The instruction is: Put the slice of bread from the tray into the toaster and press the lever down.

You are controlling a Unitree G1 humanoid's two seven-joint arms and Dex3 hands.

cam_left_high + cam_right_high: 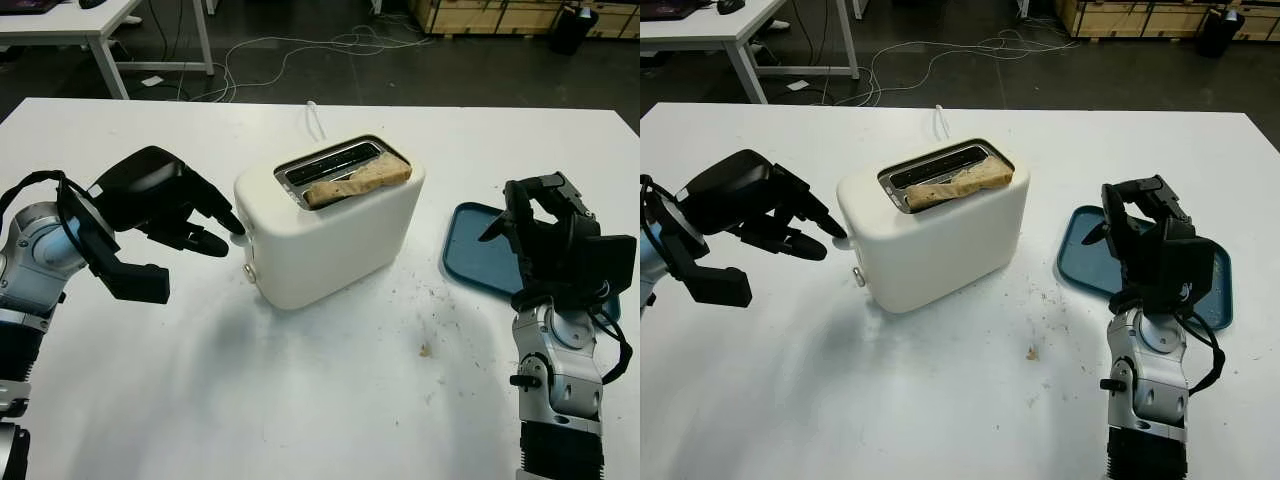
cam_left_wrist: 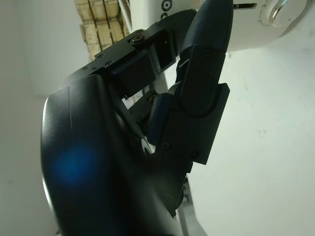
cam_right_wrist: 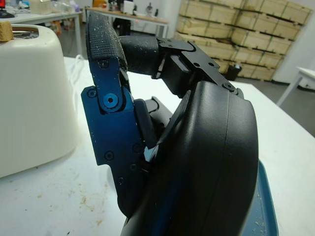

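The slice of bread [image 1: 357,180] sits tilted in the near slot of the white toaster [image 1: 330,235], its top edge still proud of the rim; it looks light, soft and crumbly, so any further nudge belongs on that top crust, gently. The left hand [image 1: 190,215] is mostly closed, fingertips at the toaster's end wall, where the lever itself is hard to make out. The right hand [image 1: 1150,240] is nearly closed above the blue tray [image 1: 1085,265].
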